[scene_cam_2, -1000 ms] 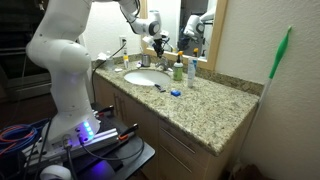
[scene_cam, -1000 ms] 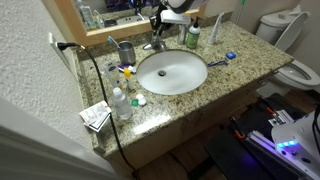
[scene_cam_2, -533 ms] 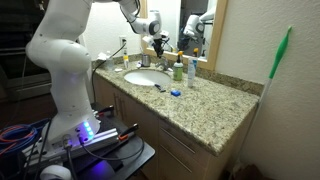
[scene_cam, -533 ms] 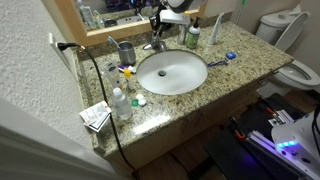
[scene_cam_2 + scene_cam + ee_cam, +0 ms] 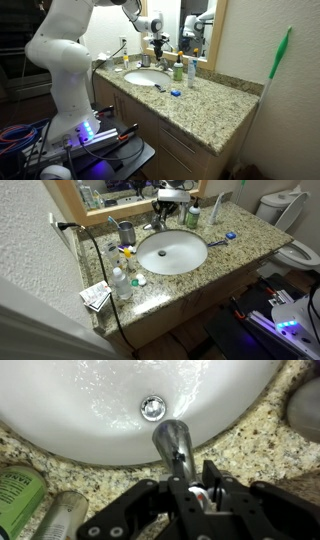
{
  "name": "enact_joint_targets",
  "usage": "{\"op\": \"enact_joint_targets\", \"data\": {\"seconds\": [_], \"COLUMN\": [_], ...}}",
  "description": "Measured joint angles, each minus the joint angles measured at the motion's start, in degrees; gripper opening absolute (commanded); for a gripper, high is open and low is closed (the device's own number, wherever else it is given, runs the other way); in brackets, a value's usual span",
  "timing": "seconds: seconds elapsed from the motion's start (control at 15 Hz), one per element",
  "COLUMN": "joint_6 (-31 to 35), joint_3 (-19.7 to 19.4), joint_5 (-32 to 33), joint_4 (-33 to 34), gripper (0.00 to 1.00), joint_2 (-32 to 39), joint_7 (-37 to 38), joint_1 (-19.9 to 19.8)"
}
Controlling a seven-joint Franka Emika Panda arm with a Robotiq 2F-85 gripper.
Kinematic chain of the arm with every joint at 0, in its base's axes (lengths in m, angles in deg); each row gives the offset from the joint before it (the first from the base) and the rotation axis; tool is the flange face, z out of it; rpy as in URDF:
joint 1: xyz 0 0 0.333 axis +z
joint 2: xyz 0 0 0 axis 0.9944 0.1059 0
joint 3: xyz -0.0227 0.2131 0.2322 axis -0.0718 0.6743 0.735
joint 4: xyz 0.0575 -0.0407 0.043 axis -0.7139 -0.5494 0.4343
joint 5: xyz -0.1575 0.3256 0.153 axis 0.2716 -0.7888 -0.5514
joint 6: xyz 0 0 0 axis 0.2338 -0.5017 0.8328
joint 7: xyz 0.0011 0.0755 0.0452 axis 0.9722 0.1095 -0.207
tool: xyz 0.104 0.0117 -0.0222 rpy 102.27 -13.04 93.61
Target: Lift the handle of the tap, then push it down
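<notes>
Black gripper (image 5: 200, 486) comes in from the bottom of the wrist view, jaws set close with only a narrow gap, straddling the back of the tap (image 5: 172, 445). The handle (image 5: 204, 495) is mostly covered there, with just a small pale bit with a red spot showing in the gap. I cannot tell whether the fingers (image 5: 183, 488) are pinching it or only beside it. The chrome spout reaches forward over the white basin (image 5: 80, 420), toward the drain (image 5: 152, 405). In both exterior views the gripper (image 5: 163, 208) (image 5: 157, 40) hangs just above the tap (image 5: 155, 223) (image 5: 158, 56), at the rear rim of the basin (image 5: 150, 258), under the mirror (image 5: 120, 192). The speckled counter (image 5: 235, 255) is crowded. A grey cup of brushes (image 5: 126, 230) stands near the tap on one side and a green bottle (image 5: 193, 217) near it on the other. A blue item (image 5: 222, 240) lies just beside the basin rim. A clear bottle (image 5: 120, 280) and a small box (image 5: 95, 295) sit near the counter's front corner, and a black cable (image 5: 95, 260) runs past them. The wrist view catches a green bottle (image 5: 20, 490) and a silver can (image 5: 62, 515) beside the gripper. The green bottle's label is only partly readable.
</notes>
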Motion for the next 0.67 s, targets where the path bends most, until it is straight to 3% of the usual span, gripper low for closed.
{"op": "enact_joint_targets", "data": {"seconds": [0.2, 0.27, 0.33, 0.6, 0.67], "joint_6": [-5.6, -6.4, -6.6, -5.7, -5.4], "joint_3": [-2.0, -3.1, -4.0, -4.6, -4.2], "joint_5": [2.7, 3.8, 4.7, 5.8, 5.6], "joint_4": [0.6, 0.6, 0.7, 0.8, 0.8], "gripper": [0.07, 0.52, 0.53, 0.81, 0.62], "joint_2": [1.5, 2.0, 3.0, 5.2, 5.0], "joint_7": [2.8, 3.3, 3.5, 2.8, 1.7], "joint_1": [-0.1, -0.4, -0.8, -2.2, -2.3]}}
